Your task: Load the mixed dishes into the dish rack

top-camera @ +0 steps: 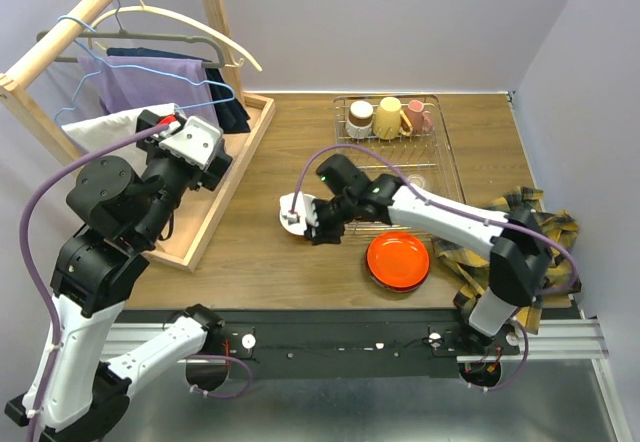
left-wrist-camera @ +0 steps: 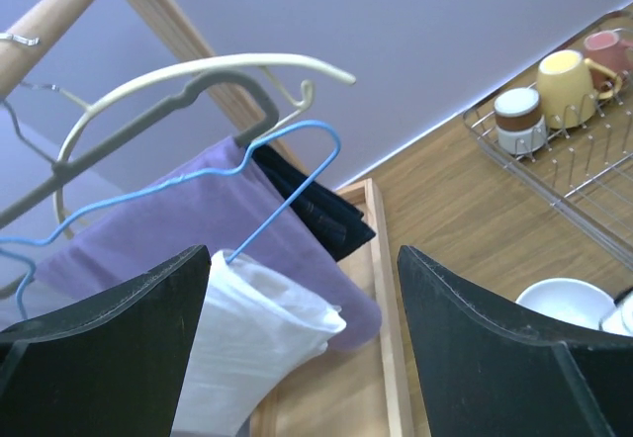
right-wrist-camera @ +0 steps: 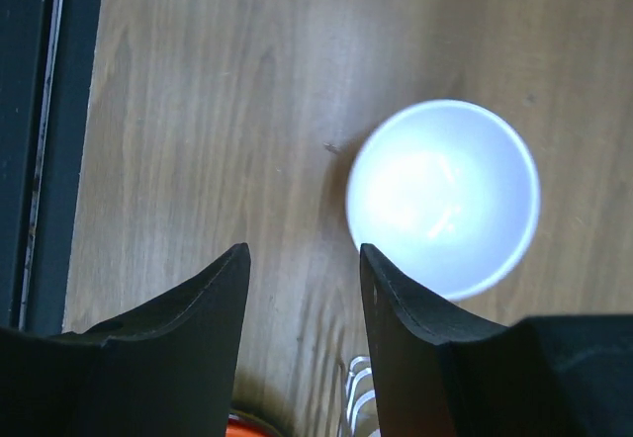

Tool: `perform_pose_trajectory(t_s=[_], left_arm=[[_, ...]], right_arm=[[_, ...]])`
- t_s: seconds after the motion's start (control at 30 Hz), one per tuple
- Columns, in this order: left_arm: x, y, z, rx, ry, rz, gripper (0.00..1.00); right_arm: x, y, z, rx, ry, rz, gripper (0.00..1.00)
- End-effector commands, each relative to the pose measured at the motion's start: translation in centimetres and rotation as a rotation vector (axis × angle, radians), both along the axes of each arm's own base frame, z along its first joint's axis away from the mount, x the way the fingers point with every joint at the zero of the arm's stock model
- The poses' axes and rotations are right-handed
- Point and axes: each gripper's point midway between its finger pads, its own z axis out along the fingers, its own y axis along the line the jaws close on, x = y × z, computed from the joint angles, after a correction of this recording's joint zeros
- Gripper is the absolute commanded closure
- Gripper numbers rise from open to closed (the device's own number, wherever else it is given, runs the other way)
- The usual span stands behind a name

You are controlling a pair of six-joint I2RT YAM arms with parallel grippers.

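Note:
The silver wire dish rack (top-camera: pixel 440 167) stands at the back centre and holds a cream-and-brown mug (top-camera: pixel 360 117), a yellow mug (top-camera: pixel 388 117) and a pink mug (top-camera: pixel 421 117). A white bowl (top-camera: pixel 290 205) sits on the table left of the rack. My right gripper (top-camera: pixel 305 220) hovers over its near edge. In the right wrist view the gripper (right-wrist-camera: pixel 302 259) is open and empty, with the bowl (right-wrist-camera: pixel 443 198) just beside its right finger. An orange-red bowl (top-camera: pixel 398 259) sits near the front edge. My left gripper (top-camera: pixel 205 152) is raised over the wooden tray, open and empty (left-wrist-camera: pixel 304 259).
A wooden clothes-rack tray (top-camera: pixel 215 212) with hangers and purple, white and dark cloths (top-camera: pixel 150 82) fills the left. A plaid cloth (top-camera: pixel 510 227) lies at the right edge beside the rack. The left wrist view shows the rack (left-wrist-camera: pixel 584 175) and the white bowl (left-wrist-camera: pixel 564 301).

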Motion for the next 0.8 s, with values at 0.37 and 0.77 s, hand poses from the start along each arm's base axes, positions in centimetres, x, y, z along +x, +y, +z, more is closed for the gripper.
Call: perform_pose_trajectory(t_s=[0.37, 0.77], left_arm=[[-1.3, 2.6, -3.2, -0.098, 0.091, 0.053, 0.17], [-0.9, 3.3, -4.7, -0.034, 0.105, 0.087, 0.14]], right_arm=[[2.3, 3.7, -6.4, -0.137, -0.136, 0.074, 0.48], [2.4, 3.3, -8.5, -0.185, -0.113, 0.06, 0.66]])
